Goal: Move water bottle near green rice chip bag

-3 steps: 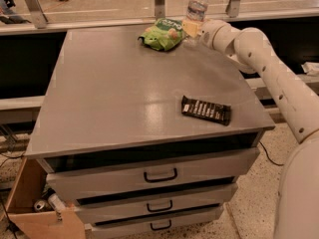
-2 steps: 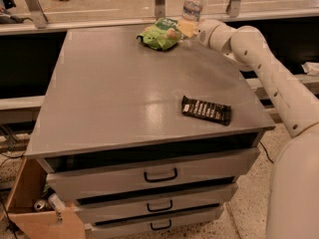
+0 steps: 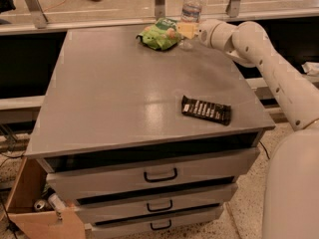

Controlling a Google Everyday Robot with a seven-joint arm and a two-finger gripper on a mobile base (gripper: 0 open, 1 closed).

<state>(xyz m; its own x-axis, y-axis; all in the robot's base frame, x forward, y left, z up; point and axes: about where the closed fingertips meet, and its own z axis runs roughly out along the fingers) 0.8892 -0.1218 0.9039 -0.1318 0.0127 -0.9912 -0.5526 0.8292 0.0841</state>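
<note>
The gripper (image 3: 188, 30) sits at the far right of the grey drawer cabinet (image 3: 114, 93), reaching in from the white arm (image 3: 264, 63) on the right; its yellowish fingers are open around the lower body of the water bottle (image 3: 192, 6), which stands upright with its white cap above the claw; the green rice chip bag (image 3: 159, 35) lies just beside the bottle, to its left; a dark wrapped bar (image 3: 206, 109) lies well apart, near the front edge.
</note>
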